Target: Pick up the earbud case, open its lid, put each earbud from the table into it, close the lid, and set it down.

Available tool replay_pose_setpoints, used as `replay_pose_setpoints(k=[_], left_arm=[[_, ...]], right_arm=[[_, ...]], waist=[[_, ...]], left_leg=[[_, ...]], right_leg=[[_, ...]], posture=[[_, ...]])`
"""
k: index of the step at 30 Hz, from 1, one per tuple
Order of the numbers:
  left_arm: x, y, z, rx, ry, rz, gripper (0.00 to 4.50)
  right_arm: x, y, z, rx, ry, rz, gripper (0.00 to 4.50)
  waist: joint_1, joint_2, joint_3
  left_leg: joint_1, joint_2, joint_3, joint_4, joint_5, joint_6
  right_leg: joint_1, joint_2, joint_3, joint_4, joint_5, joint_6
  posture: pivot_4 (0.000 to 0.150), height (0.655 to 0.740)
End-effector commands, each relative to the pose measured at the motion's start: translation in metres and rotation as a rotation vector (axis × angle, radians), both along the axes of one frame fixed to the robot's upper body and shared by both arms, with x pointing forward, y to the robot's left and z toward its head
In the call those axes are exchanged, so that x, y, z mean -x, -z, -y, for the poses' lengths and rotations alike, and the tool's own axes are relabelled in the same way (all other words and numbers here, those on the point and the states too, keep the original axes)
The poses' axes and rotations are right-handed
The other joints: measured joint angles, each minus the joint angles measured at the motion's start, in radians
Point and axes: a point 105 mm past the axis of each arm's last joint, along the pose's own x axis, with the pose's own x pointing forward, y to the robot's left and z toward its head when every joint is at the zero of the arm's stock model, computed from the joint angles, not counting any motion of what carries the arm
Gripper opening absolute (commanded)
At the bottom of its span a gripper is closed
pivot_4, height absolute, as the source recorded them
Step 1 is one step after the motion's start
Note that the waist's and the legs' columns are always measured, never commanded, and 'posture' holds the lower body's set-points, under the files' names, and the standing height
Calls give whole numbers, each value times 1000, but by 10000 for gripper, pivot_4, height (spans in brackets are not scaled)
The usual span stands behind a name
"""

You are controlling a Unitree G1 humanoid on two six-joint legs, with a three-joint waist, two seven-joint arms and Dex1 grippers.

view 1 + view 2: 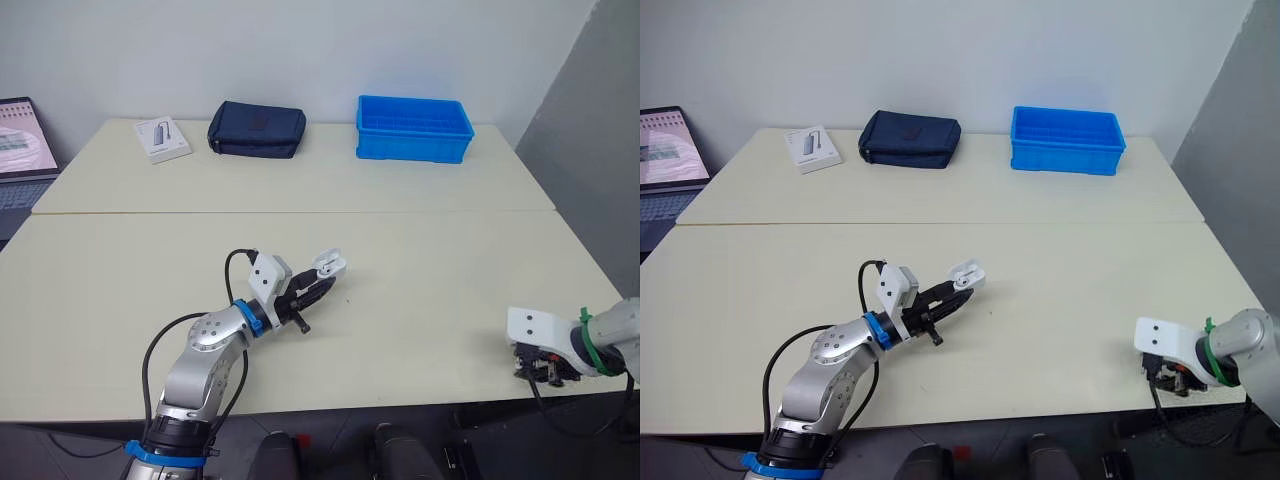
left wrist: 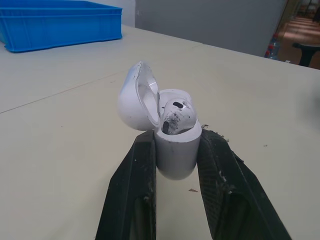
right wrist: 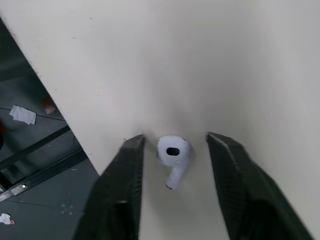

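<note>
Earbud case point(image 2: 177, 156) was clenched by left gripper point(image 2: 177, 136). Loose earbud point(image 3: 173, 152), judged slick, best held at its bulb, was straddled by right gripper point(image 3: 175, 138), jaws parted.

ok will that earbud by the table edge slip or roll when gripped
The earbud looks small, smooth and rounded, so it may well squirt out of the right gripper's open jaws as they close. Its stem probably stops it rolling far, but the table edge is close, so a nudge could drop it.
</note>
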Motion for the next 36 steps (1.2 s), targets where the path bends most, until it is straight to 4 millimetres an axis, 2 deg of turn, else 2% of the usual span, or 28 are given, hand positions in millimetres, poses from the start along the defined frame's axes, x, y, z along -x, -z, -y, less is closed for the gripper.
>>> replay_pose_setpoints(k=[1, 2, 7, 10, 16, 19, 21, 23, 26, 29, 36], left_arm=[[0, -8, 1, 19, 7, 39, 7773], [0, -8, 1, 19, 7, 39, 7773], [0, -8, 1, 19, 7, 40, 7773], [0, -8, 1, 19, 10, 41, 7773], [-2, -12, 3, 23, 32, 58, 7773], [-3, -18, 7, 33, 56, 77, 7773], [-4, -23, 11, 41, 72, 89, 7773], [-3, -28, 15, 46, 95, 103, 7773], [-1, -35, 20, 56, 126, 112, 7773], [-1, -39, 24, 65, 145, 110, 7773], [-2, -48, 29, 83, 160, 113, 7773]], right_arm=[[-2, -1, 5, 17, 27, 10, 5009], [-2, -1, 5, 15, 27, 11, 3449], [-7, -8, -2, 2, -6, 47, 3505], [-21, -27, -18, -58, -62, 146, 3505], [-49, -83, -97, -480, -238, 443, 3505], [-49, -111, -141, -758, -324, 601, 3505], [-47, -123, -164, -913, -353, 676, 3505], [-49, -131, -179, -1050, -310, 709, 3505], [-56, -136, -195, -1183, -237, 731, 3505], [-62, -130, -209, -1217, -208, 733, 3505], [-74, -123, -212, -1236, -150, 778, 3505]], waist=[[0, 0, 0], [0, 0, 0], [0, 0, 0], [-1, 2, 1], [0, 3, 2], [1, 3, 2], [1, 3, 3], [3, 4, 3], [2, 4, 3], [2, 4, 3], [2, 4, 3]], left_leg=[[0, 0, 0, 0, 0, 0], [0, 0, 0, 0, 0, 0], [0, 0, 0, 0, 0, 0], [0, 0, 0, -1, 0, 0], [-1, 0, -2, -3, 0, 0], [-2, 0, -3, -4, 0, 0], [-3, 0, -3, -4, 0, 0], [-3, 0, -3, -5, 0, 0], [-3, 0, -2, -5, 0, 0], [-3, 0, -2, -5, 0, 0], [-3, 0, -2, -5, 0, 0]], right_leg=[[0, 0, 0, 0, 0, 0], [0, 0, 0, 0, 0, 0], [0, 0, 0, 0, 0, 0], [-1, 0, 0, 0, 0, 0], [-1, 2, -1, 0, 1, 2], [-2, 2, -2, -1, 2, 5], [-2, 2, -3, -1, 2, 6], [-2, 2, -3, -2, 2, 6], [-2, 1, -2, -2, 2, 6], [-2, 1, -3, -1, 2, 6], [-2, 1, -3, -1, 2, 6]], posture=[[1500, 7357], [1500, 7357], [1500, 7357], [1500, 7357], [1500, 7357], [1500, 7357], [1500, 7357], [1500, 7357], [1500, 7357], [1500, 7357], [1500, 7357]])
